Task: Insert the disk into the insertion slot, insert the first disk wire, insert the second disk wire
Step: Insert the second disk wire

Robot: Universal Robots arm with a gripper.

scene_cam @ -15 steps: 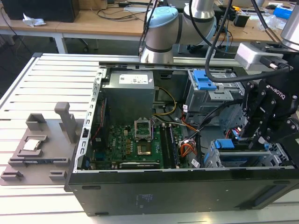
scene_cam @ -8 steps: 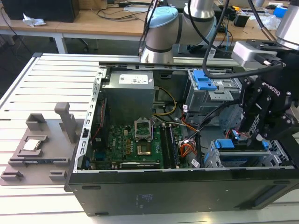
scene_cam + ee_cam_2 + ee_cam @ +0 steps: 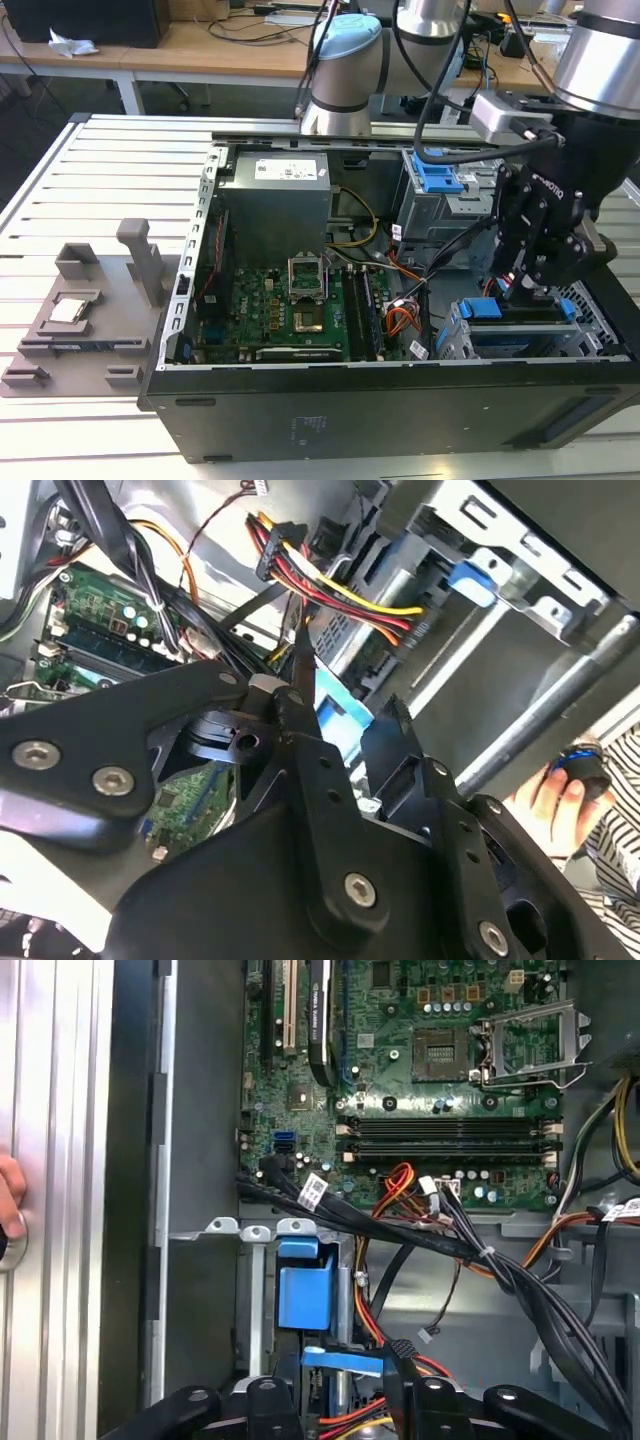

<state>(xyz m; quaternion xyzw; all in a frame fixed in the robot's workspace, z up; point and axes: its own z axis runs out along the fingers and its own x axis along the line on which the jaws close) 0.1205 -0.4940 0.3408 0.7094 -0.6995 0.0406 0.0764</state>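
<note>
Hovering above the silver perforated sheet-metal drive cage (image 3: pixel 450 338), the black gripper (image 3: pixel 520 290) is just over the blue-framed hard drive (image 3: pixel 525 334) inside it. It is partly open.

The computer case (image 3: pixel 380 410) sits on the desk (image 3: pixel 100 200), with a fixture plate (image 3: pixel 90 310) beside it on the exterior view's left. Inside, the motherboard (image 3: pixel 290 310) lies before the power supply (image 3: pixel 275 200). At the exterior view's right, the disk (image 3: pixel 520 327) lies in the insertion slot (image 3: pixel 450 340), under the end effector (image 3: pixel 520 285).

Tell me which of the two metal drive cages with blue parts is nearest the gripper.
The low silver drive cage, just below the gripper in the exterior view; the taller grey cage stands farther back in the case.
</note>
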